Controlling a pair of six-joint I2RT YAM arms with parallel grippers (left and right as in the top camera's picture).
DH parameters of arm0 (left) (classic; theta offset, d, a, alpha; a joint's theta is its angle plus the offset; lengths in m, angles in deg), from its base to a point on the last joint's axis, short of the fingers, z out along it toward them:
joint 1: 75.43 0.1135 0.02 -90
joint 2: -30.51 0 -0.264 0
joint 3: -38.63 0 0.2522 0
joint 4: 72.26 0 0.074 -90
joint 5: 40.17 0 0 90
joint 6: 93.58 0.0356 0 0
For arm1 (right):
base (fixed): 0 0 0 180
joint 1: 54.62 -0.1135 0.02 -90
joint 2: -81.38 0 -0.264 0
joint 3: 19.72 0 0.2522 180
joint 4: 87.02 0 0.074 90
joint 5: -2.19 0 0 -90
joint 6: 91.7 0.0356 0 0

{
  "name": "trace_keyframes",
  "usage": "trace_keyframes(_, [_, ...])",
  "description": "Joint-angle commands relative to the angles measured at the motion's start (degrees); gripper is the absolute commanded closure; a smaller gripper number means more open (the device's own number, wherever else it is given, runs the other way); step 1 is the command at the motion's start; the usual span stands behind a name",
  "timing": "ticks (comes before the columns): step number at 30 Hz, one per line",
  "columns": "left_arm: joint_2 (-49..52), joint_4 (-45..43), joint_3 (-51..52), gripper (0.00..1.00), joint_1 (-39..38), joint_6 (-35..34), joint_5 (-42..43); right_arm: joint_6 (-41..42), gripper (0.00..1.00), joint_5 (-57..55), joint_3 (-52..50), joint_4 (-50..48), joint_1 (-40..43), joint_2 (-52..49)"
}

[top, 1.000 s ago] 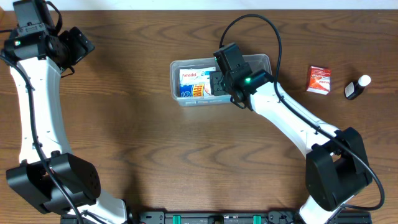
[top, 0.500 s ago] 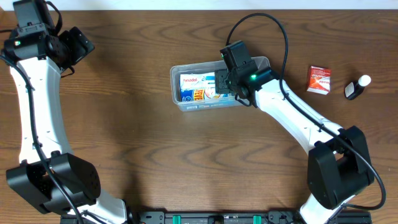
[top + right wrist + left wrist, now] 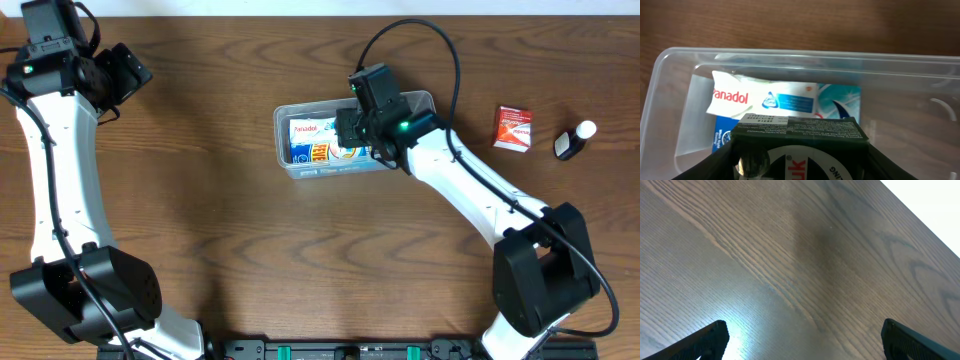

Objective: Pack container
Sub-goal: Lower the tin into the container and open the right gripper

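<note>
wood-grain surface [image 3: 220, 230] lies under all of it, bare for most of its width. your right tool [image 3: 797, 167] stands partly open, and its two fingers look clamped on the sides of a dark green box [image 3: 797, 131], held flat with one printed edge toward the wrist camera. that flat hold makes sense, i judge, because the box has to go down as a layer over what is already packed.

straight beneath the tool is the container [image 3: 279, 135], a clear tub, so the task's thing is right under your load. inside it, a panadol box [image 3: 740, 96] lies ahead and to the tool's left, with a blue-and-white pack [image 3: 840, 102] beside it; whether they touch or overlap i cannot tell. the tub's near wall is hidden under the held box, so mind that edge when you lower. bare floor shows only at the tub's right end.

out past your right arm [image 3: 480, 195], well apart from the tub, sit a red box [image 3: 512, 128] and a small black bottle [image 3: 573, 141] with a white cap. your left tool [image 3: 128, 72] hangs wide open and empty over bare wood, far off to the other side.
</note>
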Motion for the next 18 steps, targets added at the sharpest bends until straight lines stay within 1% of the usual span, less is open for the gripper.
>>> trace_keyframes(1, [0.13, 0.24, -0.09, 0.02, 0.15, 0.37, -0.68, 0.55, 0.55, 1.42, 0.9, -0.37, -0.55, -1.95])
trace_keyframes(4, [0.13, 0.24, -0.09, 0.02, 0.15, 0.37, -0.68, 0.55, 0.55, 2.6, 0.9, -0.55, -0.55, -2.08])
trace_keyframes(13, [0.13, 0.24, -0.09, 0.02, 0.15, 0.37, -0.68, 0.55, 0.6, 3.48, 1.09, 0.59, -0.66, -2.08])
trace_keyframes(15, [0.13, 0.24, -0.09, 0.02, 0.15, 0.37, -0.68, 0.52, 0.6, 3.45, 1.51, 2.16, -0.66, -2.08])
trace_keyframes(18, [0.13, 0.24, -0.09, 0.02, 0.15, 0.37, -0.68, -0.68, 0.61, 3.08, 4.46, 7.13, -0.31, -2.08])
